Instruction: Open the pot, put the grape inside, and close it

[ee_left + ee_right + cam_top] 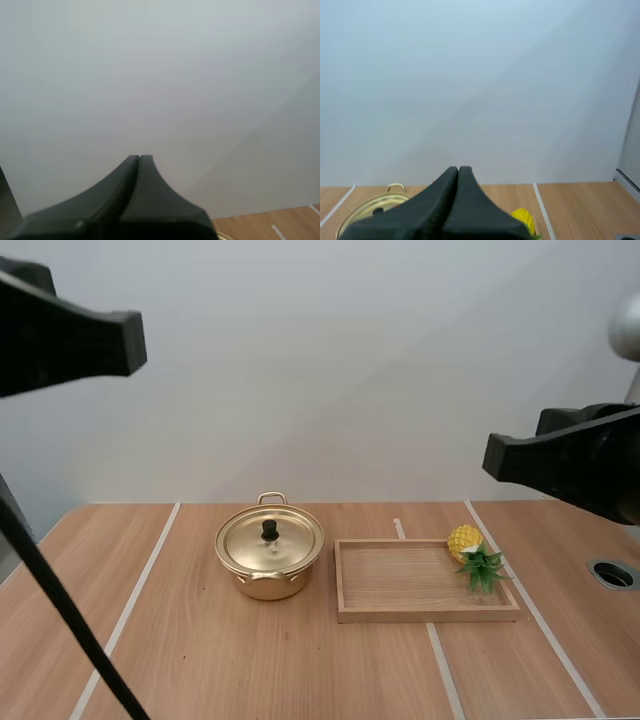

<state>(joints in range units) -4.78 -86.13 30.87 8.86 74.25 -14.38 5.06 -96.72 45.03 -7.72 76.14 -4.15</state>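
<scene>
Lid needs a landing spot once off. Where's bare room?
Free: table left of and in front of the pot; most of the tray floor, left of the toy pineapple. Tight: the gap between pot and tray, and the tray's far right corner.

Wooden table (200,660) — gold pot (264,588) beside wooden tray (428,615), seemingly apart.

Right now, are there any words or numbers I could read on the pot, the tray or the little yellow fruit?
None: no word, number, label or sign can be read anywhere.
The gold pot and its lid are plain, the wooden tray is bare wood, the yellow fruit at the tray's far right corner shows no sticker, and the table has only pale stripes.
</scene>
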